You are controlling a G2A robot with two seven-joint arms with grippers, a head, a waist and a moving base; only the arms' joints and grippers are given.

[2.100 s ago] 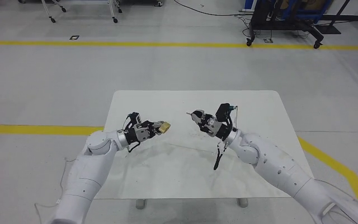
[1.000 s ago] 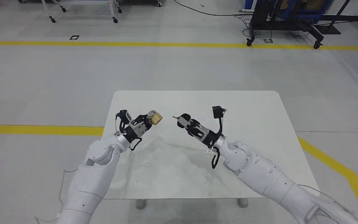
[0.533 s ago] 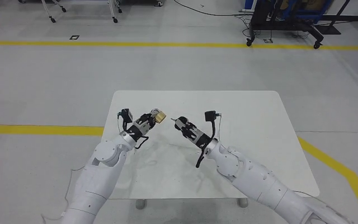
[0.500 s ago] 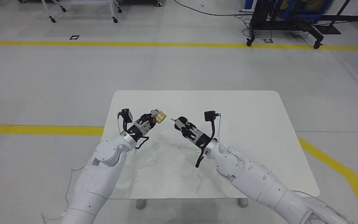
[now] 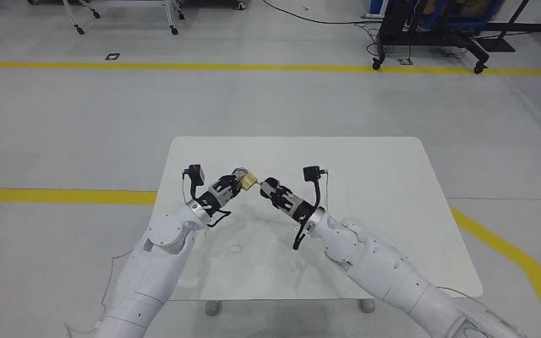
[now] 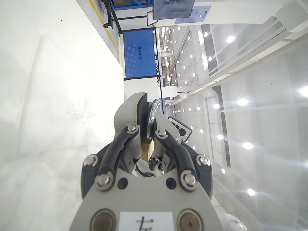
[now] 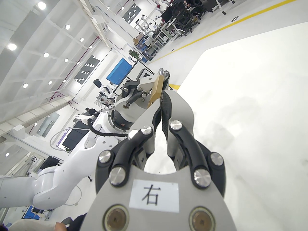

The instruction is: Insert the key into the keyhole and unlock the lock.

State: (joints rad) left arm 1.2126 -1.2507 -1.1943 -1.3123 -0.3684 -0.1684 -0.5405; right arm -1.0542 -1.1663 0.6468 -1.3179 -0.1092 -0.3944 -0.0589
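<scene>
A small brass padlock [image 5: 247, 179] is held above the white table [image 5: 380, 169] by my left gripper [image 5: 237, 183], which is shut on it. In the left wrist view the brass body [image 6: 147, 149] sits between the fingers and the silver shackle [image 6: 153, 114] points outward. My right gripper [image 5: 268, 187] is just right of the lock, shut on the key. The key is mostly hidden between the pads [image 7: 166, 106]. In the right wrist view the padlock [image 7: 156, 89] stands right at my fingertips. I cannot tell whether the key tip touches the lock.
Both arms hover over the table's left-middle area. A black cable [image 5: 297, 241] hangs from the right forearm. Bare table surface lies to the right [image 5: 397, 220] and near the front edge. Yellow floor lines run past the table.
Both grippers have moved toward each other over the table. The gap between padlock and key has shrunk from wide to almost nothing. The grips are unchanged.
</scene>
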